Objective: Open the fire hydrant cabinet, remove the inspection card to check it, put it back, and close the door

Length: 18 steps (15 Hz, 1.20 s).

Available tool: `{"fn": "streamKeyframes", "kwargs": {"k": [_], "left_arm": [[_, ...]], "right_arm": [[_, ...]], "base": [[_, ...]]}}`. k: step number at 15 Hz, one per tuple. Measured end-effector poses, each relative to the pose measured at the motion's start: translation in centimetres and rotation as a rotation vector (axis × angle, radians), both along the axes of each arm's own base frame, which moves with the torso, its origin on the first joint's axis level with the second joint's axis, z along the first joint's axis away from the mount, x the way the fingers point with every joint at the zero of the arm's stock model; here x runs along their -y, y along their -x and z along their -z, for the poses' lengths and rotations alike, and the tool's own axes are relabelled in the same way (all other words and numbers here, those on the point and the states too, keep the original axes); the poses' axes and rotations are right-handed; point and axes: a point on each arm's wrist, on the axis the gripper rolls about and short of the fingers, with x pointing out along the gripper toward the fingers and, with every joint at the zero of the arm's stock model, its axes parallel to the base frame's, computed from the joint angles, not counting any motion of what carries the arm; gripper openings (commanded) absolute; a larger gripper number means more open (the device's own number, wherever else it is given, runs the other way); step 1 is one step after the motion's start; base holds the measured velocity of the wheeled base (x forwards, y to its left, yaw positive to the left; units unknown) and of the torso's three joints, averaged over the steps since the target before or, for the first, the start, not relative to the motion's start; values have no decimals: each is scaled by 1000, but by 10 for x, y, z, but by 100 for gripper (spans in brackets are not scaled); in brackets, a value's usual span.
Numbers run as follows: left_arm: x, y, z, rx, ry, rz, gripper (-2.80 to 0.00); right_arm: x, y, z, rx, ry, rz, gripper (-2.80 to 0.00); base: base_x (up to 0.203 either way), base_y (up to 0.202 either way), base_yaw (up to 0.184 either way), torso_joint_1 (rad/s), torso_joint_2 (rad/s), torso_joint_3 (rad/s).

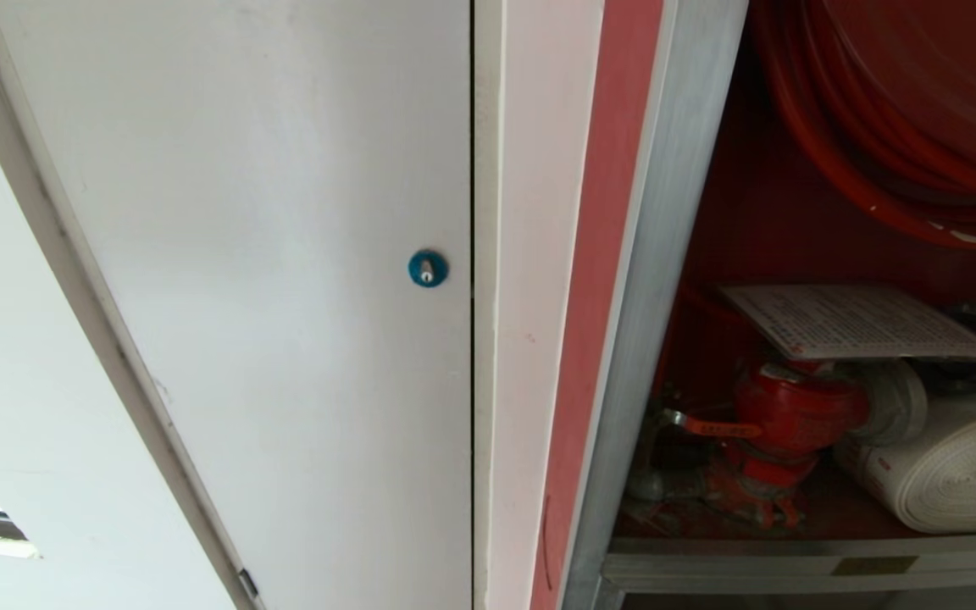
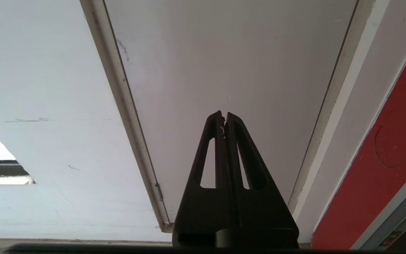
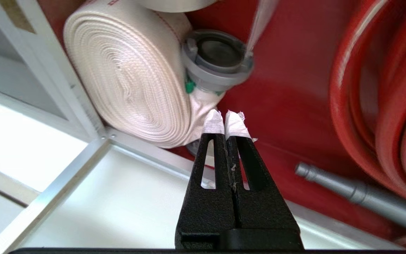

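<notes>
Card (image 1: 856, 322) outside right claw (image 3: 226, 118)

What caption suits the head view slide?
Open fire hydrant cabinet: inspection card resting above red valve, white door alongside.

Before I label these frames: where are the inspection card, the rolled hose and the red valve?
inspection card (image 1: 856, 322), head view, middle of the printed sheet.
rolled hose (image 3: 132, 88), right wrist view, coil's flat side.
red valve (image 1: 793, 411), head view, valve body.

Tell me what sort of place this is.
Probably a building corridor wall: an open fire hydrant cabinet with a red hose reel, rolled hose and valve, beside a white panel door.
</notes>
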Motion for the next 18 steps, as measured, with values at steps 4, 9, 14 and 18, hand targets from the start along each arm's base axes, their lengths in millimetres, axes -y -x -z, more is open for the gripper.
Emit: {"fn": "streamKeyframes", "kwargs": {"k": [4,9,14,18], "left_arm": [[0,0,0,0,0,0,-280],[0,0,0,0,0,0,-280],[0,0,0,0,0,0,-280],[0,0,0,0,0,0,-280]], "right_arm": [[3,-7,-2,-5,42,-17,-280],[1,-8,-5,21,-18,-179,-280],[-8,-4,0,-12,-140,-340,-280],[-20,-14,-12,8,-222,-376,-280]], "base": [[0,0,0,0,0,0],[0,0,0,0,0,0],[0,0,0,0,0,0],[0,0,0,0,0,0]]}}
